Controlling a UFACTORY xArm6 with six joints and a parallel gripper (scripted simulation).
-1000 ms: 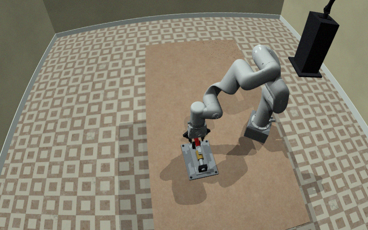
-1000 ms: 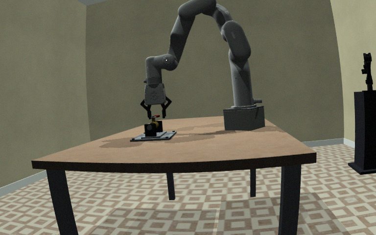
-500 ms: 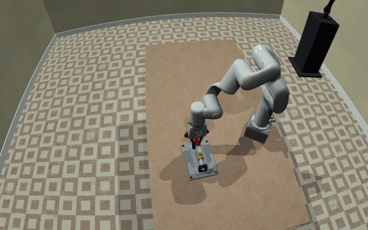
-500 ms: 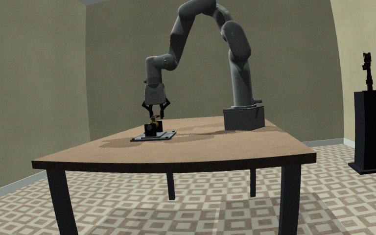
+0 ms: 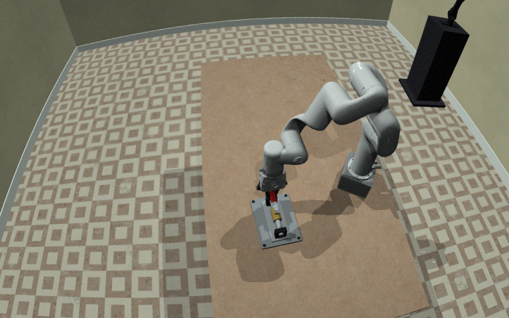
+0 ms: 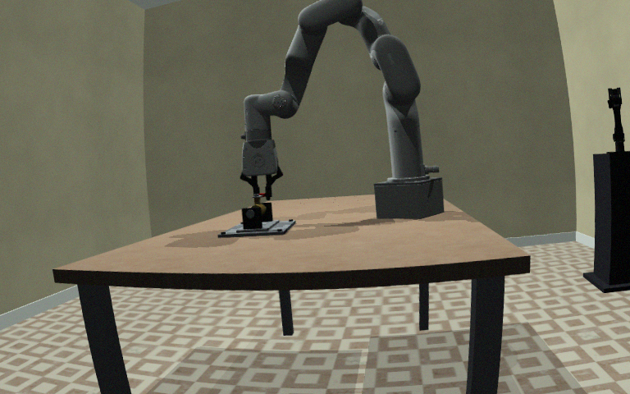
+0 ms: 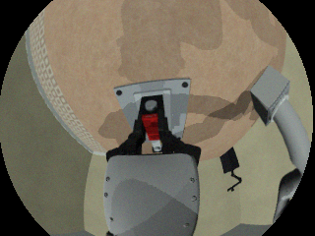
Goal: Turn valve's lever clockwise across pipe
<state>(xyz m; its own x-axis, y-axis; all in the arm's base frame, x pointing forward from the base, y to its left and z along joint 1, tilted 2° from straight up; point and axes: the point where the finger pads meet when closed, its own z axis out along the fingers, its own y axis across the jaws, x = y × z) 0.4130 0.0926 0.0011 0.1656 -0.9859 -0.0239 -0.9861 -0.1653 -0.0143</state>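
The valve stands on a grey baseplate [image 5: 276, 220] on the brown table. Its pipe runs along the plate, with a brass body [image 5: 276, 215] and a black end block [image 5: 280, 233]. The red lever [image 5: 272, 196] lies along the pipe, pointing toward the arm. My gripper [image 5: 270, 191] points straight down over the lever's end and is shut on the lever. In the wrist view the black fingers close on both sides of the red lever [image 7: 150, 125]. In the exterior view the fingers [image 6: 261, 191] grip the red strip just above the valve body [image 6: 254, 214].
The arm's grey base block [image 5: 356, 179] stands on the table to the right of the valve. A black pedestal [image 5: 435, 59] stands on the floor at the far right, off the table.
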